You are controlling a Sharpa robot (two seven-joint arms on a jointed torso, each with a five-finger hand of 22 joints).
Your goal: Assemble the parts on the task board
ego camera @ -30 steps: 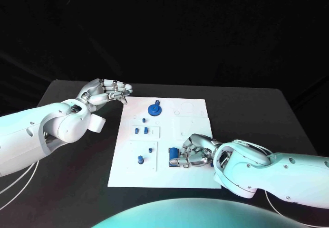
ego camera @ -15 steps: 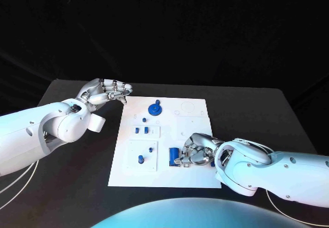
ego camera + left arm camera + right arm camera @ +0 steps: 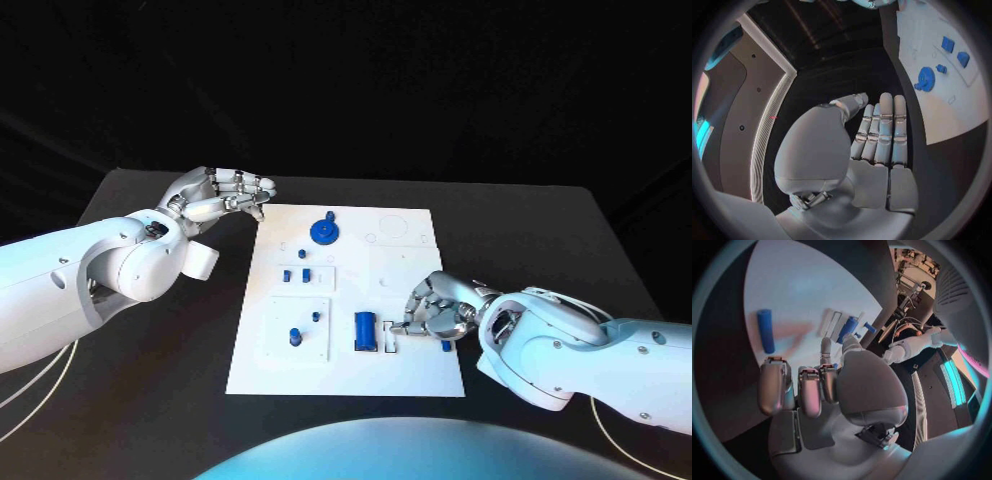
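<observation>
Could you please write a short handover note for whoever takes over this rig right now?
Left hand: fingers stretched out, holding nothing, beside the far left corner of the task board.
Right hand: over the board's near right edge, next to the blue cylinder; whether it holds anything cannot be told.
Things: blue gear at the far end, small blue pegs mid-board, another small piece near left.
Done: gear appears seated.
Left: cylinder lies in its marked outline, beside an empty one; a second blue cylinder lies apart on the board.
</observation>
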